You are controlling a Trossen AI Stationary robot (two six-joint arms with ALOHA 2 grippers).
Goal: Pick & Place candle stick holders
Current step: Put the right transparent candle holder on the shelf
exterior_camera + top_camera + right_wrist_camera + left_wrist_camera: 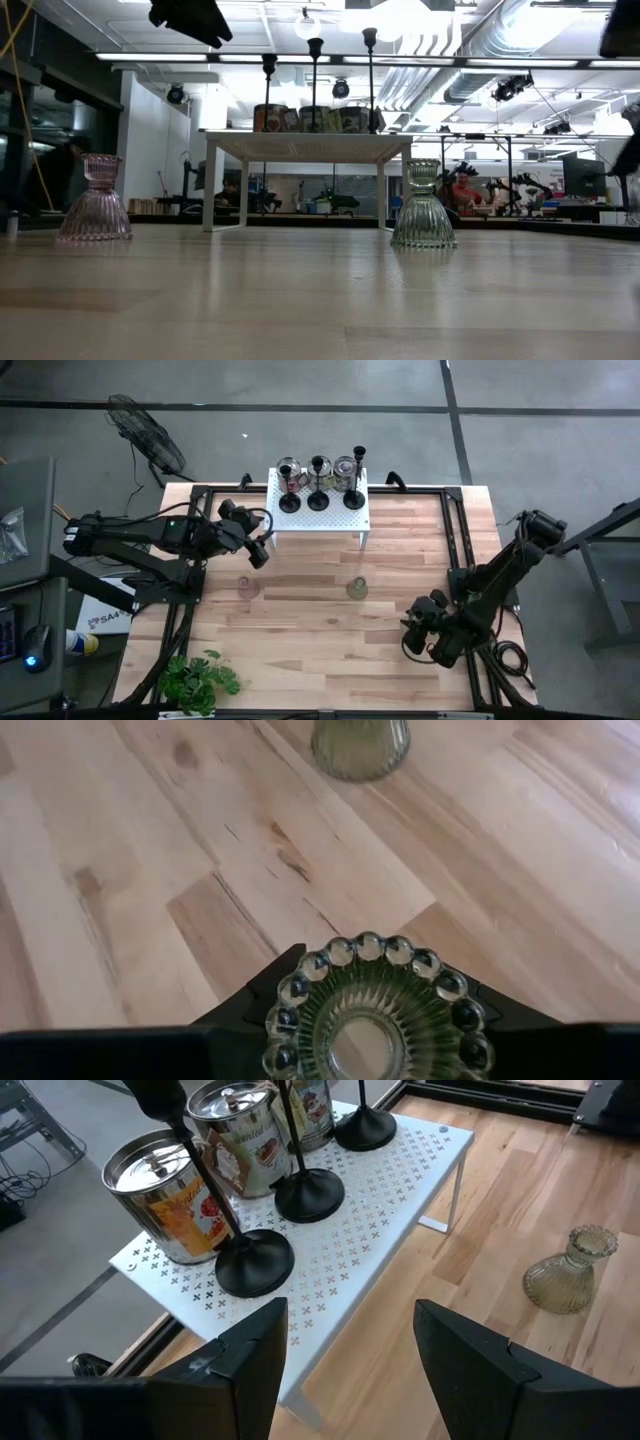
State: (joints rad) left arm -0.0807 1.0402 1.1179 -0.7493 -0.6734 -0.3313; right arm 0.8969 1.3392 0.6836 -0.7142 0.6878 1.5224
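- High view shows the left gripper (pixel 258 550) beside the white stand (pixel 355 520), its fingers apart and holding nothing.
- Three slim black holders (pixel 318 499) stand on this stand, with tin cans (pixel 160 1190) behind them.
- Right gripper (pixel 417 632) is over the table's (pixel 300 640) right side, closed on a beaded green glass holder (pixel 372 1010).
- A pink holder (pixel 247 588) and a greenish holder (pixel 357 589) stand well apart on the table.

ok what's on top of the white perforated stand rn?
On the white stand: three black stemmed holders in front, printed tins behind them. The tins hide whatever is behind them.
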